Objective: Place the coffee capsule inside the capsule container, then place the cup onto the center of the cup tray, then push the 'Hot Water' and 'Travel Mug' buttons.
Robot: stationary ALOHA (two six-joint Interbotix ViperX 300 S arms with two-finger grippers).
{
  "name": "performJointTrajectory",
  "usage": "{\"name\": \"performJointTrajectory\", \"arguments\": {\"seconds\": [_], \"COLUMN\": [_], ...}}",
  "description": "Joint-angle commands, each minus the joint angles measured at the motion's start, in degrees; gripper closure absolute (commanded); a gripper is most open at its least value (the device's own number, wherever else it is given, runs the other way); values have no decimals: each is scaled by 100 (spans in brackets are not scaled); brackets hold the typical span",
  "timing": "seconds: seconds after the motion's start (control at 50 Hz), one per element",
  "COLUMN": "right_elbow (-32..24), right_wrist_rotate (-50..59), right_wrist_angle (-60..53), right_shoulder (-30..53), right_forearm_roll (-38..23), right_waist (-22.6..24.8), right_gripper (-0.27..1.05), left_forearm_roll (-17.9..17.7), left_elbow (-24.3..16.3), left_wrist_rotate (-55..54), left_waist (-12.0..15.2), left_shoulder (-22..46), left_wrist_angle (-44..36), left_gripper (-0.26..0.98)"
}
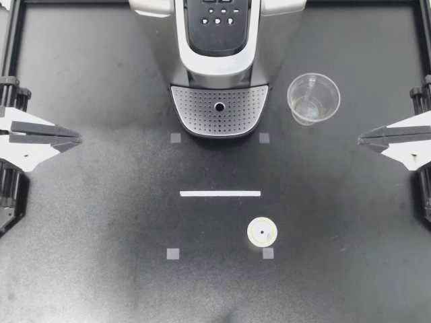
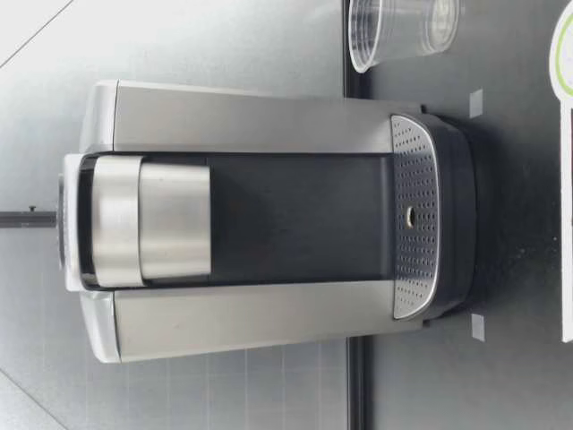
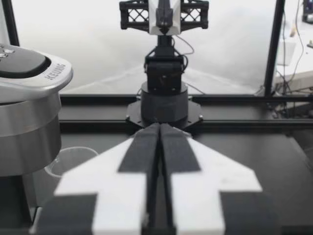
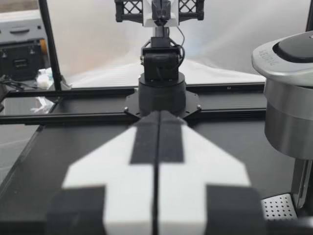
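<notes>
Both hands are clenched and empty: your left hand [image 1: 75, 140] and right hand [image 1: 362, 140] sit at opposite edges of the tabletop [image 1: 101, 222]. The coffee capsule [image 1: 261, 233] lies flat, well in front of the coffee machine [image 1: 215, 60], and the cup [image 1: 313, 98] stands upright just beside the cup tray [image 1: 195, 108]. Take the capsule first with the right hand, which looks nearer: open it before descending, straddle the rim squarely, then close gently. The capsule container is closed: its lid is down. The buttons [image 1: 219, 15] are too small to tell apart.
</notes>
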Motion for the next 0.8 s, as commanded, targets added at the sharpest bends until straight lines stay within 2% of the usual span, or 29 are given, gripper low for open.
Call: {"name": "performJointTrajectory", "arguments": {"seconds": [0.0, 0.12, 0.3, 0.56, 0.78], "right_elbow": [-18, 123, 176, 176, 114], "right_wrist_rotate": [0, 26, 35, 44, 387], "right_wrist_angle": [-35, -114, -167, -167, -123], "right_shoulder": [62, 149, 396, 1116, 1775], "right_forearm_roll": [-9, -9, -9, -9, 0], "right_waist": [18, 18, 132, 598, 844], "right_gripper": [62, 70, 70, 70, 70], "left_forearm_roll": [18, 18, 26, 18, 18], "left_elbow": [-123, -141, -105, -316, -914], "left_wrist_rotate": [9, 0, -9, -18, -44], "left_waist": [26, 35, -88, -677, -773], "left_shoulder": [105, 246, 800, 2487, 3806], "left_wrist_angle": [-62, -141, -475, -1266, -1389], "left_gripper": [53, 62, 62, 62, 62]}}
